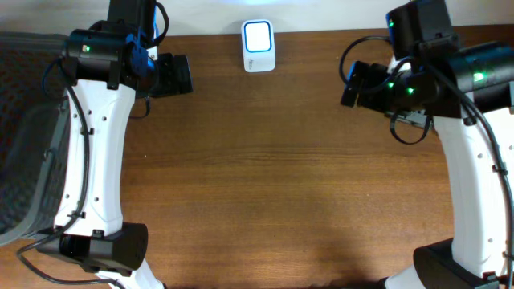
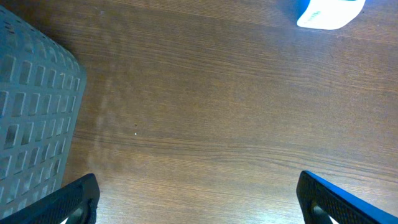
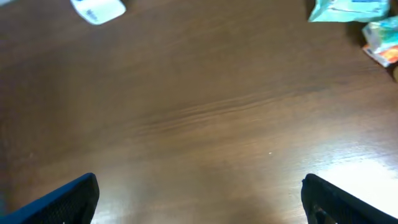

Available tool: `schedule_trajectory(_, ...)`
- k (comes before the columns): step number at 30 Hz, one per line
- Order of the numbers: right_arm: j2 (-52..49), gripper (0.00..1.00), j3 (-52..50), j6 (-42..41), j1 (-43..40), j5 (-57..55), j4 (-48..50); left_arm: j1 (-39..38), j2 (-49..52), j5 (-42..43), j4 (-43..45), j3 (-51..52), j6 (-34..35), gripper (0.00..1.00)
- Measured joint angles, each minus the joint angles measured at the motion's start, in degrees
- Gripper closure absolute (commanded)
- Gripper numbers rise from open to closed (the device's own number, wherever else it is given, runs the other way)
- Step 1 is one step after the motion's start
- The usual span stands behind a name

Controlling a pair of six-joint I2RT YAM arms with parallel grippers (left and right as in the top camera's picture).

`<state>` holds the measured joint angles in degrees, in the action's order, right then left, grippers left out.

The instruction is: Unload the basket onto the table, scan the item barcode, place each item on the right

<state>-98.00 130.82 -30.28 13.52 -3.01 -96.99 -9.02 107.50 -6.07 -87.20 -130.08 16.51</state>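
Observation:
The white barcode scanner (image 1: pixel 259 46) with a lit blue-white face stands at the table's far edge, centre. It also shows at the top right of the left wrist view as the scanner (image 2: pixel 326 12), and at the top left of the right wrist view as the scanner (image 3: pixel 98 9). Two packaged items show only in the right wrist view's top right corner: a teal packet (image 3: pixel 348 9) and a colourful packet (image 3: pixel 382 40). My left gripper (image 1: pixel 189 75) (image 2: pixel 199 202) is open and holds nothing. My right gripper (image 1: pixel 345 83) (image 3: pixel 199 202) is open over bare wood, holding nothing.
A grey perforated basket (image 1: pixel 24 136) stands at the table's left edge, close beside my left arm; its wall, the basket (image 2: pixel 34 112), fills the left of the left wrist view. Brown wooden tabletop (image 1: pixel 273 168) lies between the two arms.

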Motion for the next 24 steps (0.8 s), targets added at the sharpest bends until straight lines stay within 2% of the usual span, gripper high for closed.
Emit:
schedule_trajectory(6,0.02,0.01,0.0,4.94,0.04,1.16,0.02,0.0,0.0,0.0,0.0,0.0,0.0,0.01)
schedule_trajectory(11,1.33,0.01,-0.02,5.46,0.04,1.92,0.02,0.0,0.0,0.0,0.0,0.0,0.0,0.01)
schedule_trajectory(20,17.44,0.01,-0.79,5.46,0.04,0.39,0.04,0.0,0.0,0.0,-0.02,0.0,0.0,0.01)
schedule_trajectory(24,25.07,0.01,-11.96,4.42,0.04,-1.92,0.02,0.0,0.0,-0.02,0.07,0.0,0.0,0.01)
